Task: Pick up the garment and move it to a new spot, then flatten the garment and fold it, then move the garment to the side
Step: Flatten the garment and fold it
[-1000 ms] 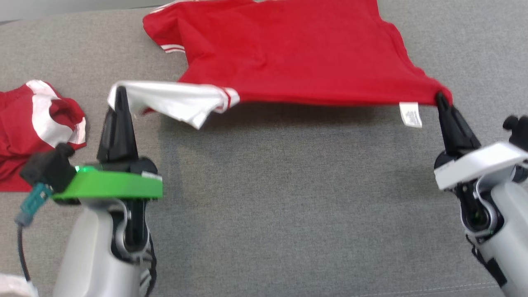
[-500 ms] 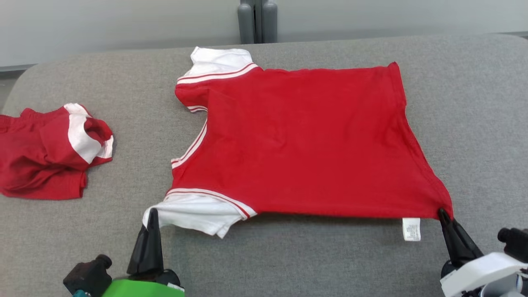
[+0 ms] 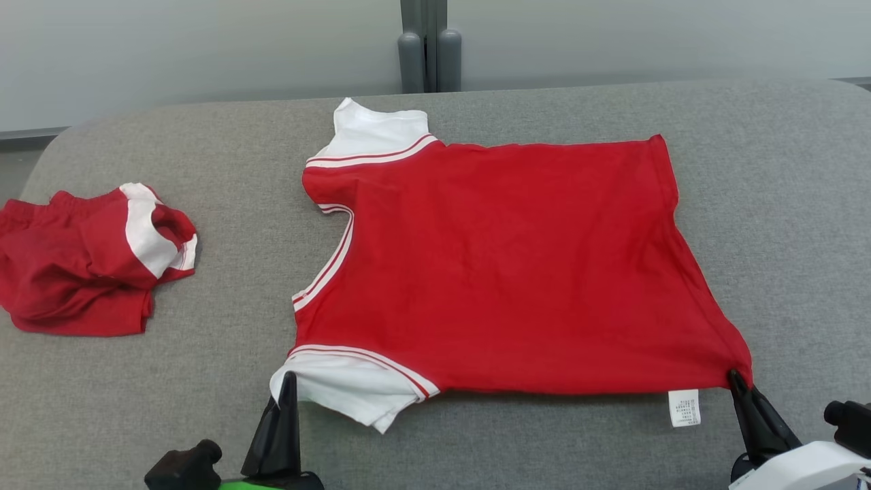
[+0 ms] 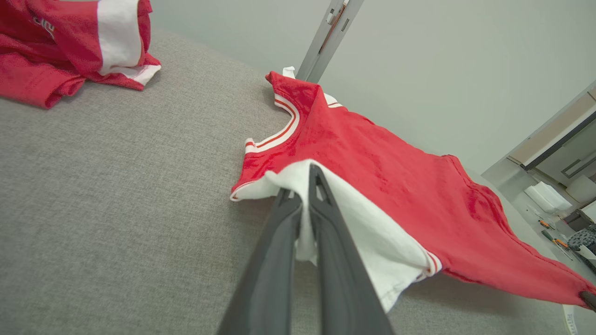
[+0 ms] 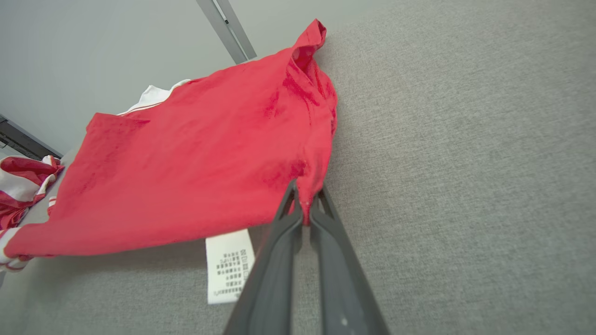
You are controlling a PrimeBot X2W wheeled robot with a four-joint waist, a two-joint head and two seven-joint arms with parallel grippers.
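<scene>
The garment (image 3: 503, 265) is a red T-shirt with white sleeves, spread mostly flat across the grey surface, collar toward the left. Its near edge is held up slightly off the surface. My left gripper (image 3: 288, 381) is shut on the near white sleeve (image 4: 326, 209), seen close in the left wrist view with cloth pinched between the fingers (image 4: 321, 204). My right gripper (image 3: 736, 378) is shut on the near hem corner (image 5: 305, 190), beside a hanging white care label (image 3: 684, 407).
A second red and white garment (image 3: 88, 262) lies crumpled at the left of the grey upholstered surface (image 3: 204, 408). A grey post (image 3: 429, 47) stands behind the far edge against a pale wall. Bare surface lies in front of the shirt and to its right.
The head camera has tilted up, so the whole picture shifted down. The shirt, first stretched and lifted between the grippers, now lies spread out with its far part flat.
</scene>
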